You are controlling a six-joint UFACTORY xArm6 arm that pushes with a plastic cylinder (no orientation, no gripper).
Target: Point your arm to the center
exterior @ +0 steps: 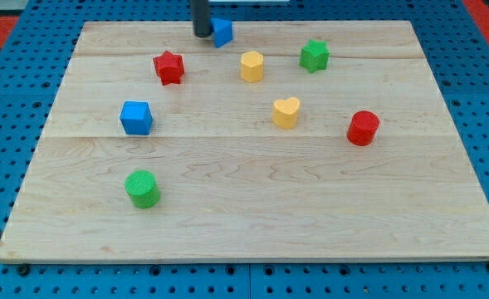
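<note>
My tip (202, 35) is at the view's top edge of the wooden board (244, 224), left of centre. It stands right beside a small blue block (222, 31), on that block's left, touching or nearly touching it. A red star block (168, 67) lies below and left of the tip. A yellow block (251, 66) and a green star block (314, 56) lie to the tip's right. A yellow heart block (286, 112) lies near the board's middle.
A blue cube (135, 117) sits at the left, a green cylinder (142, 188) at the lower left, a red cylinder (363, 128) at the right. The board rests on a blue pegboard surface (3, 124).
</note>
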